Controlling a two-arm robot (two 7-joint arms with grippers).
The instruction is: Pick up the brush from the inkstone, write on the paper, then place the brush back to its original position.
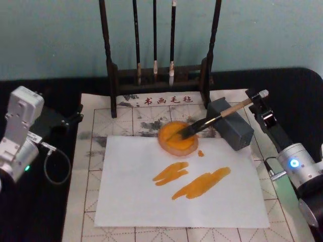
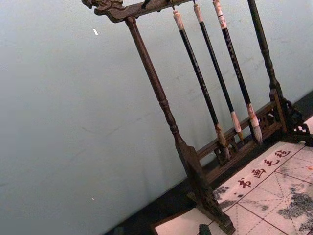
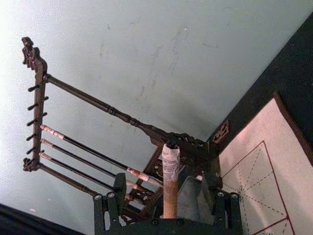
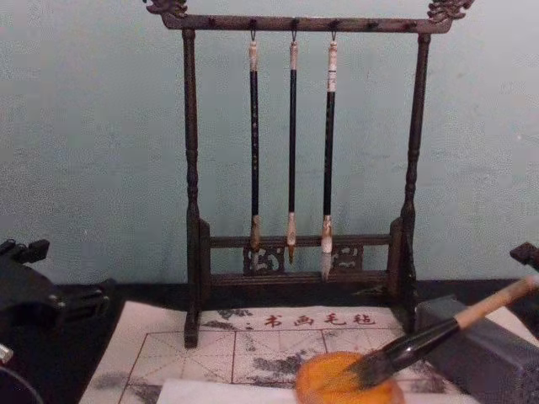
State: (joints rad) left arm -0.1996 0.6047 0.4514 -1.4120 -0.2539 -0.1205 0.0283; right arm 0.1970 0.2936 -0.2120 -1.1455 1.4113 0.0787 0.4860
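The brush point(image 1: 212, 121) lies tilted, its pale handle propped on a grey block point(image 1: 237, 132) and its dark bristles resting on the round orange inkstone point(image 1: 171, 145). My right gripper point(image 1: 257, 99) is at the taped end of the handle; in the right wrist view its fingers point(image 3: 113, 198) stand wide on either side of the handle point(image 3: 170, 186) without touching it, so it is open. The white paper point(image 1: 151, 201) lies in front of the inkstone and carries two orange strokes point(image 1: 202, 182). My left gripper point(image 1: 70, 120) is parked off the mat at the left.
A dark wooden rack point(image 1: 156, 70) with three thin hanging brushes point(image 4: 292, 151) stands behind the inkstone. A cream grid-lined felt mat point(image 1: 101, 121) lies under the paper on the black table. A cable loops beside the left arm point(image 1: 53, 166).
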